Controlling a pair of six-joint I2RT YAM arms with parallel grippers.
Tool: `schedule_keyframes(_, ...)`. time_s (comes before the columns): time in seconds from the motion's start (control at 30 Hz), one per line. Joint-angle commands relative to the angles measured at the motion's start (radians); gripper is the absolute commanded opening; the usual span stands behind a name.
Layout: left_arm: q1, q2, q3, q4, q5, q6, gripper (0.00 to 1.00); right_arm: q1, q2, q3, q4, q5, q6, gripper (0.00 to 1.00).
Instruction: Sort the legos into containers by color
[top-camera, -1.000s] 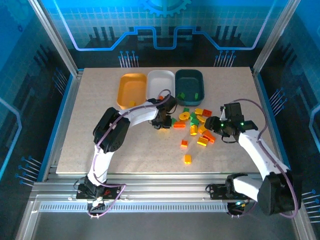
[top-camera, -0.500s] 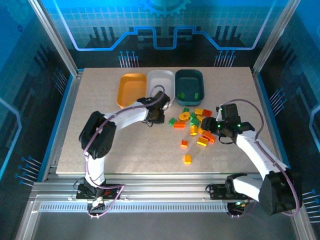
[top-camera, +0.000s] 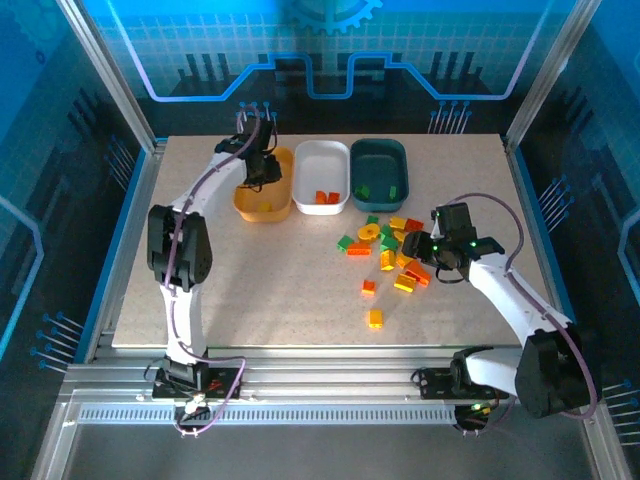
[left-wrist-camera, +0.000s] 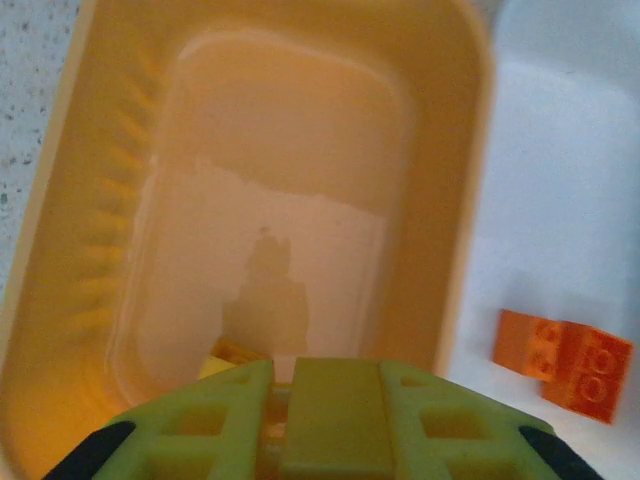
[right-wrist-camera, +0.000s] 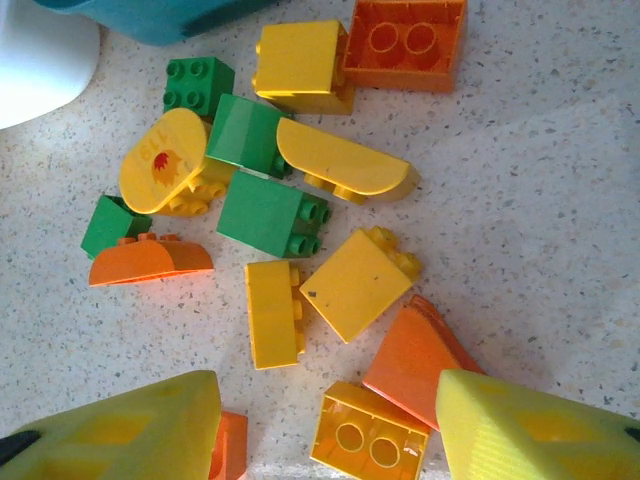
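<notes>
**Top external: left arm at the orange tray, right arm over the pile**

I have the left gripper (top-camera: 262, 168) hanging over the far end of the orange tray (top-camera: 250, 195), so the step in hand looks like a yellow drop-off. In the left wrist view its jaws are a little apart above the tray floor (left-wrist-camera: 280, 150). A scrap of yellow (left-wrist-camera: 232, 356) peeks over the fingers (left-wrist-camera: 200, 420). I cannot tell whether that is a brick in the grip or one lying in the tray. The top view shows a yellow brick (top-camera: 265, 207) at the tray's near end.

The white tray (top-camera: 320, 160) holds orange bricks (top-camera: 325, 197), and the green tray (top-camera: 380, 155) holds two green ones (top-camera: 365, 190).

The pile (top-camera: 395, 250) lies on the table (top-camera: 250, 300) just in front of the green tray, with most of the bricks unsorted. An orange brick (top-camera: 368, 287) and a yellow one (top-camera: 375, 318) sit apart, nearer me.

My right gripper (top-camera: 425, 250) stands at the pile's right edge, jaws apart and empty. In the right wrist view a yellow two-stud brick (right-wrist-camera: 365, 440) and an orange wedge (right-wrist-camera: 415, 355) lie between its fingers (right-wrist-camera: 150, 425).

Next, I judge, the left jaws must open over the orange tray, if they carry anything. The right needs to settle on one brick; these two touch, so a careless close could catch both.
</notes>
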Motion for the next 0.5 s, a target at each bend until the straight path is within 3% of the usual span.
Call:
schedule_keyframes(0.0,0.019,0.039,0.035,-0.046,0.078,0.011,0.29,0.004,0.008,0.054,-0.044,0.03,-0.023,0.61)
schedule_keyframes(0.03,0.025,0.046,0.043,-0.042,0.088,0.01,0.37,0.003,0.007,0.066,-0.061,0.033,-0.026,0.61)
schedule_keyframes(0.13,0.036,0.043,0.074,-0.006,0.107,0.027,0.72,0.003,0.002,0.083,-0.11,0.038,-0.038,0.62)
schedule_keyframes(0.2,0.036,0.022,0.078,0.034,0.106,0.037,0.83,0.003,-0.01,0.083,-0.132,0.043,-0.038,0.62)
schedule_keyframes(0.33,0.037,-0.062,0.002,0.132,0.11,0.02,0.86,0.005,-0.051,0.07,-0.165,0.046,-0.021,0.62)
schedule_keyframes(0.47,0.037,-0.196,-0.237,0.287,0.179,-0.052,0.9,0.006,-0.084,0.047,-0.185,0.054,-0.007,0.63)
